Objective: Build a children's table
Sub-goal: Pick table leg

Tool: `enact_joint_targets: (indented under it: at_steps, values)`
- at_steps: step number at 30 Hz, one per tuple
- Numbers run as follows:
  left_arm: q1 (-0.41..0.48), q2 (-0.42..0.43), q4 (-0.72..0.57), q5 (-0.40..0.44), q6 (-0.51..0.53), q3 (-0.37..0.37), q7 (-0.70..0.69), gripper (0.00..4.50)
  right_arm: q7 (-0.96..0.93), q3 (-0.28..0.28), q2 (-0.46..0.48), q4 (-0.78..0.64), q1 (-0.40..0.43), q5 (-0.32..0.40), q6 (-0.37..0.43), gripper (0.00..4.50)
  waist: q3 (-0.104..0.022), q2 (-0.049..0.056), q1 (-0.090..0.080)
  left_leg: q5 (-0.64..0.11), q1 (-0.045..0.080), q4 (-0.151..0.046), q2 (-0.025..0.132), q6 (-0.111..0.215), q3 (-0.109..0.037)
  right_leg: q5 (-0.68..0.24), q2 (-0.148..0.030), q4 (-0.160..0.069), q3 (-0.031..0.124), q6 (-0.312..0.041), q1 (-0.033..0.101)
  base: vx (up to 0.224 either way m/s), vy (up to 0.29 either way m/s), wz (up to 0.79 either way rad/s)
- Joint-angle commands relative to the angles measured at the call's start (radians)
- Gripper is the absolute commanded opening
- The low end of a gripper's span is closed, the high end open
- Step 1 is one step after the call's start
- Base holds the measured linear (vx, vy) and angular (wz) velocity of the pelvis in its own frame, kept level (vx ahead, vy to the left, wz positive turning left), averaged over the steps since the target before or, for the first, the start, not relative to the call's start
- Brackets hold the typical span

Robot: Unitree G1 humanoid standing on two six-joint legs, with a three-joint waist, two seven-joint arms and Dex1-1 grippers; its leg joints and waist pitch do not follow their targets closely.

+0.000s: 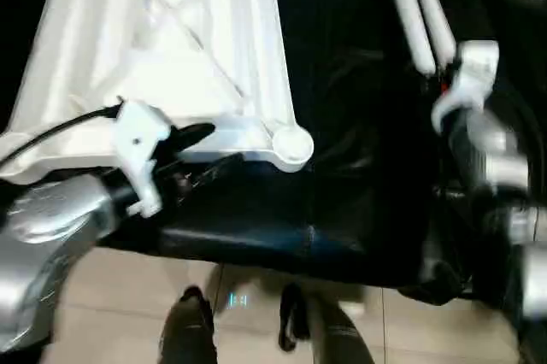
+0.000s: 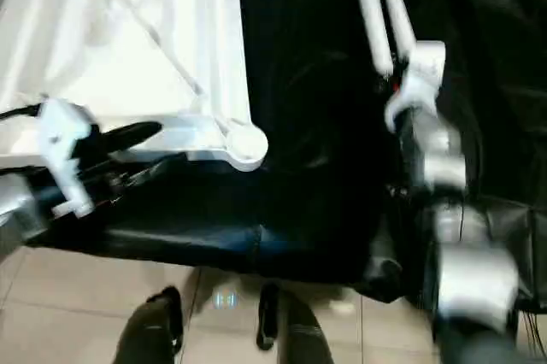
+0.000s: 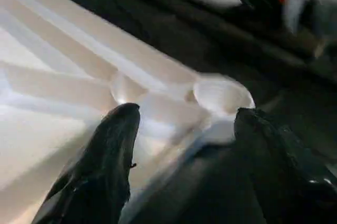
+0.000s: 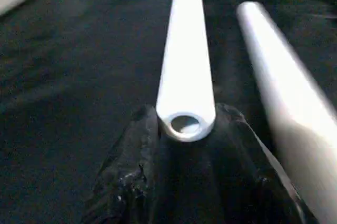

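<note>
Fingers of the right tool [image 4: 184,145] clamp 1 white leg [image 4: 185,61] near its hollow end, ready for fitting; a 2nd leg [image 4: 284,92] lies beside it. Left tool [image 3: 181,145], spread and empty, hovers at the corner socket [image 3: 222,95] of the upturned tabletop [image 1: 162,48], likely to steady it on the black table [image 1: 342,210].

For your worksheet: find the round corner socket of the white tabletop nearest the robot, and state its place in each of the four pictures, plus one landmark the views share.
Left eye view: the corner socket sits just right of centre, at the tabletop's near right corner.
Right eye view: the same socket lies left of centre.
Left wrist view: it shows above the gap between the open left gripper fingers.
Right wrist view: I cannot make it out.
Shared landmark: the black table cover.
</note>
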Motion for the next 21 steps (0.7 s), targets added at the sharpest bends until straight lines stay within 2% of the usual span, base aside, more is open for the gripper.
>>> enact_joint_targets:
  at_steps: [1, 2, 3, 4, 5, 6, 7, 8, 9, 10, 11, 12, 13, 15, 16, 17, 18, 20, 21]
  values:
    - [-0.025, -0.025, 0.037, 0.014, -0.025, -0.033, 0.017, 3.3, 0.014, 0.032, 0.002, -0.171, 0.074, 0.016, 0.034, 1.07, -0.165, 0.015, 0.005, 0.095, 0.015, -0.052, 0.008, 0.133, 0.003, 0.167, -0.066, -0.049, 0.062, -0.314, 0.116, -0.057, -0.009, -0.04]
    - [-0.038, -0.039, 0.058, 0.02, -0.033, -0.04, 0.026, 3.3, 0.014, 0.049, 0.008, -0.223, 0.11, 0.009, 0.04, 1.07, -0.171, 0.012, 0.009, 0.055, 0.018, -0.054, 0.007, 0.099, 0.004, 0.095, -0.067, -0.059, 0.064, -0.284, 0.115, -0.072, 0.002, -0.04]
    - [-0.055, -0.056, 0.085, 0.036, -0.049, -0.053, 0.041, 3.3, 0.01, 0.057, 0.022, -0.286, 0.151, 0.013, 0.052, 1.07, -0.175, 0.012, 0.006, 0.029, 0.014, -0.057, 0.005, 0.074, 0.003, 0.043, -0.066, -0.064, 0.064, -0.266, 0.117, -0.072, 0.002, -0.04]
    - [-0.063, -0.064, 0.098, 0.044, -0.057, -0.059, 0.048, 3.3, 0.008, 0.06, 0.029, -0.317, 0.17, 0.015, 0.058, 1.07, -0.176, 0.015, 0.007, 0.017, 0.014, -0.058, 0.003, 0.065, 0.004, 0.022, -0.062, -0.07, 0.066, -0.248, 0.115, -0.06, -0.001, 0.01]
    - [-0.085, -0.087, 0.132, 0.063, -0.07, -0.075, 0.069, 3.3, 0.003, 0.067, 0.049, -0.387, 0.214, 0.026, 0.073, 1.07, -0.182, 0.016, 0.006, -0.021, 0.018, -0.06, 0.005, 0.045, 0.005, -0.028, -0.063, -0.073, 0.065, -0.23, 0.109, -0.057, -0.008, 0.01]
    - [-0.102, -0.105, 0.163, 0.085, -0.084, -0.088, 0.093, 3.3, 0.001, 0.07, 0.067, -0.438, 0.245, 0.041, 0.081, 1.07, -0.184, 0.017, 0.01, -0.052, 0.017, -0.062, 0.003, 0.031, 0.005, -0.084, -0.061, -0.084, 0.066, -0.195, 0.107, -0.057, -0.008, 0.01]
    - [-0.113, -0.115, 0.181, 0.098, -0.093, -0.095, 0.108, 3.3, 0.0, 0.071, 0.077, -0.47, 0.264, 0.05, 0.086, 1.07, -0.185, 0.017, 0.011, -0.072, 0.021, -0.064, 0.004, 0.024, 0.005, -0.114, -0.062, -0.088, 0.065, -0.181, 0.102, -0.061, -0.01, -0.01]
    - [-0.132, -0.141, 0.216, 0.109, -0.101, -0.1, 0.129, 3.3, -0.008, 0.079, 0.095, -0.527, 0.3, 0.065, 0.105, 1.07, -0.195, 0.021, 0.011, -0.106, 0.019, -0.066, 0.005, 0.006, 0.0, -0.188, -0.065, -0.091, 0.062, -0.156, 0.106, -0.061, -0.008, 0.0]
    - [-0.152, -0.165, 0.249, 0.118, -0.109, -0.109, 0.142, 3.3, -0.019, 0.085, 0.112, -0.573, 0.332, 0.078, 0.119, 1.06, -0.198, 0.015, 0.012, -0.131, 0.022, -0.068, 0.004, -0.005, 0.002, -0.253, -0.062, -0.105, 0.062, -0.123, 0.1, -0.061, -0.008, 0.0]
    - [-0.167, -0.182, 0.274, 0.123, -0.114, -0.117, 0.149, 3.3, -0.026, 0.09, 0.125, -0.612, 0.357, 0.084, 0.135, 1.06, -0.196, 0.016, 0.014, -0.163, 0.028, -0.071, 0.003, -0.01, 0.002, -0.312, -0.061, -0.115, 0.06, -0.103, 0.089, -0.052, -0.008, 0.04]
    - [-0.17, -0.186, 0.279, 0.122, -0.114, -0.118, 0.15, 3.3, -0.026, 0.091, 0.127, -0.618, 0.361, 0.085, 0.137, 1.05, -0.193, 0.017, 0.015, -0.198, 0.031, -0.075, 0.003, -0.015, 0.001, -0.371, -0.063, -0.123, 0.057, -0.091, 0.086, 0.0, 0.0, 0.0]
    - [-0.185, -0.204, 0.301, 0.122, -0.118, -0.124, 0.154, 3.3, -0.029, 0.098, 0.136, -0.643, 0.381, 0.089, 0.149, 1.04, -0.195, 0.009, 0.012, -0.226, 0.032, -0.077, 0.003, -0.019, -0.001, -0.437, -0.065, -0.13, 0.055, -0.074, 0.087, 0.0, 0.0, 0.0]
    - [-0.204, -0.234, 0.333, 0.118, -0.113, -0.125, 0.173, 3.3, -0.033, 0.111, 0.149, -0.676, 0.411, 0.095, 0.17, 1.04, -0.205, 0.013, 0.017, -0.226, 0.034, -0.076, 0.002, -0.026, -0.005, -0.495, -0.072, -0.135, 0.054, -0.043, 0.089, 0.0, 0.0, 0.0]
    - [-0.23, -0.28, 0.384, 0.123, -0.116, -0.129, 0.207, 3.3, -0.035, 0.13, 0.164, -0.717, 0.453, 0.098, 0.198, 1.03, -0.229, 0.008, 0.02, -0.17, 0.027, -0.077, 0.005, -0.02, -0.006, -0.415, -0.066, -0.132, 0.05, -0.035, 0.095, 0.0, 0.0, 0.0]
    - [-0.248, -0.323, 0.43, 0.116, -0.12, -0.132, 0.222, 3.3, -0.044, 0.136, 0.177, -0.745, 0.48, 0.096, 0.204, 1.03, -0.229, 0.004, 0.019, -0.178, 0.026, -0.078, 0.005, -0.018, -0.005, -0.411, -0.064, -0.134, 0.049, -0.034, 0.092, 0.0, 0.0, 0.0]
    - [-0.259, -0.349, 0.458, 0.111, -0.127, -0.13, 0.23, 3.3, -0.048, 0.135, 0.185, -0.764, 0.49, 0.105, 0.211, 1.02, -0.234, 0.005, 0.024, -0.198, 0.027, -0.076, 0.002, -0.017, -0.003, -0.425, -0.065, -0.139, 0.048, -0.026, 0.089, 0.0, 0.0, 0.0]
    - [-0.269, -0.371, 0.482, 0.1, -0.125, -0.124, 0.235, 3.3, -0.049, 0.134, 0.189, -0.774, 0.493, 0.112, 0.214, 1.02, -0.239, 0.008, 0.026, -0.233, 0.033, -0.081, 0.005, -0.016, -0.007, -0.451, -0.067, -0.144, 0.045, -0.024, 0.086, 0.0, 0.0, 0.0]
    - [-0.287, -0.407, 0.523, 0.08, -0.113, -0.109, 0.24, 3.3, -0.054, 0.133, 0.192, -0.79, 0.497, 0.115, 0.219, 1.02, -0.244, 0.006, 0.024, -0.267, 0.035, -0.082, 0.006, -0.019, -0.01, -0.481, -0.068, -0.15, 0.039, -0.023, 0.087, 0.0, 0.0, 0.0]
    - [-0.299, -0.426, 0.548, 0.067, -0.105, -0.099, 0.242, 3.3, -0.055, 0.133, 0.193, -0.793, 0.496, 0.115, 0.217, 1.02, -0.258, 0.008, 0.028, -0.243, 0.028, -0.084, 0.008, -0.019, -0.013, -0.426, -0.071, -0.145, 0.039, -0.029, 0.097, 0.0, 0.0, 0.0]
